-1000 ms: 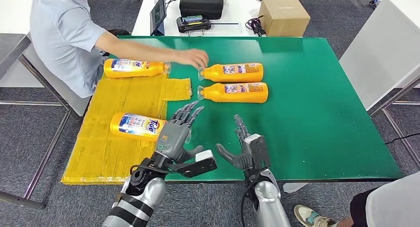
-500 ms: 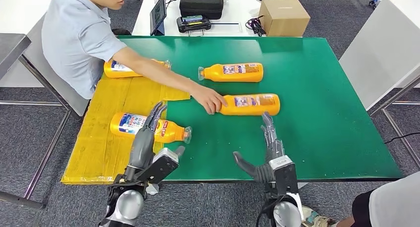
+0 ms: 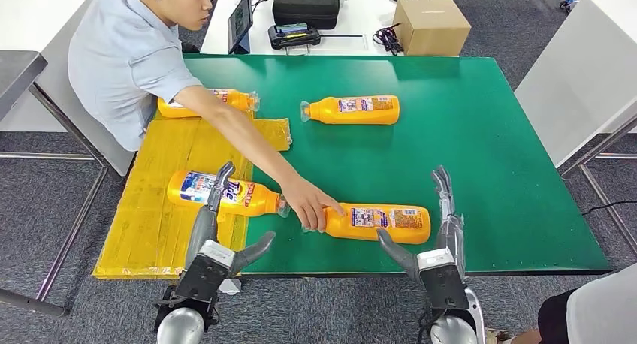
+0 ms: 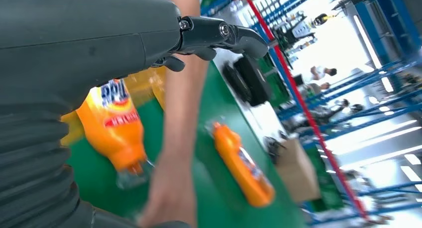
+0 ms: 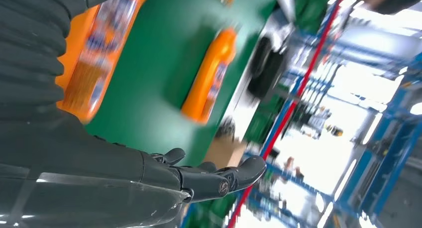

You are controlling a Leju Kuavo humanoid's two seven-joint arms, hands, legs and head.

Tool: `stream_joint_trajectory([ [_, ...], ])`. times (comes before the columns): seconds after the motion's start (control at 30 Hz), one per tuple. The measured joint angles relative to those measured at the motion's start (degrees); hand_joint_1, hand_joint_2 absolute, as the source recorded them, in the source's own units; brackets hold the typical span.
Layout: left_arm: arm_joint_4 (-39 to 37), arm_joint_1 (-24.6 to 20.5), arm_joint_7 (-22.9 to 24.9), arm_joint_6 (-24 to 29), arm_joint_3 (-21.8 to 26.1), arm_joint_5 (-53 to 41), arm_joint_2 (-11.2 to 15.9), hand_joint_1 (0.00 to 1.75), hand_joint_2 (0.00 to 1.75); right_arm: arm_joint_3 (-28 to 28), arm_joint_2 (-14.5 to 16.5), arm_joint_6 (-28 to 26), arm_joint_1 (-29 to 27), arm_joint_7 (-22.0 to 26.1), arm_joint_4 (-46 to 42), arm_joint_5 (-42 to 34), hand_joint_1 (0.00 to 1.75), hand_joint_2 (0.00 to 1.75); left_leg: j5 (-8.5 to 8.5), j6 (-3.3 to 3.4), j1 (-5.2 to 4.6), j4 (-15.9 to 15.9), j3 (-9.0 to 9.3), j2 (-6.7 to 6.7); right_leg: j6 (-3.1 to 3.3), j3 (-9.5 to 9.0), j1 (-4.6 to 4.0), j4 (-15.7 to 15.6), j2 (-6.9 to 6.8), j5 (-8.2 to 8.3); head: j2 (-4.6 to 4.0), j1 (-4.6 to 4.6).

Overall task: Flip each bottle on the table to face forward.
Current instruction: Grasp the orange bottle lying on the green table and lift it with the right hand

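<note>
The left hand hovers over the table's near edge with fingers spread, holding nothing, just short of a Tide detergent bottle lying on the yellow mat. The right hand is likewise spread and empty at the near edge, beside an orange bottle lying on the green table, whose neck a person's hand grips. Two more orange bottles lie farther back: one mid-table, one at the mat's far edge.
</note>
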State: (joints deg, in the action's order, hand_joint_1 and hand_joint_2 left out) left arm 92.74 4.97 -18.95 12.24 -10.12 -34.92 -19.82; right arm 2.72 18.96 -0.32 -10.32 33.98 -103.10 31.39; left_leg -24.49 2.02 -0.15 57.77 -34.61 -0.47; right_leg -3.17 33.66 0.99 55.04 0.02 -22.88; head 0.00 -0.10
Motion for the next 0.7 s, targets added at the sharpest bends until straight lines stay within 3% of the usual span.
stream_joint_trajectory([
  [0.17,4.59,3.49,-0.28,-0.07,-0.38,8.12,0.00,0.00,1.75,0.31,-0.40,-6.90,-2.73,-1.61,-2.84,15.30,0.00,1.75,-0.03,-0.01,0.00,-0.01,-0.02,-0.01,0.00,0.01,0.00,-0.01,0.00,-0.02,0.00,0.00],
  [0.33,7.45,5.71,0.15,-0.76,0.07,14.29,-0.02,0.00,1.75,-1.65,-1.80,-13.05,-4.74,-7.70,-2.76,30.80,0.00,1.75,-0.03,-0.03,0.01,-0.02,0.00,-0.01,0.01,0.00,-0.01,-0.01,0.00,-0.03,0.00,-0.02],
  [0.7,9.11,6.86,0.51,-2.72,-0.72,13.18,-0.04,0.00,1.75,-2.70,-4.37,-14.87,-4.93,-8.82,-0.44,31.52,0.00,1.75,-0.01,-0.01,-0.01,-0.02,0.01,-0.01,0.00,-0.02,0.00,-0.01,0.00,-0.01,0.00,-0.02],
])
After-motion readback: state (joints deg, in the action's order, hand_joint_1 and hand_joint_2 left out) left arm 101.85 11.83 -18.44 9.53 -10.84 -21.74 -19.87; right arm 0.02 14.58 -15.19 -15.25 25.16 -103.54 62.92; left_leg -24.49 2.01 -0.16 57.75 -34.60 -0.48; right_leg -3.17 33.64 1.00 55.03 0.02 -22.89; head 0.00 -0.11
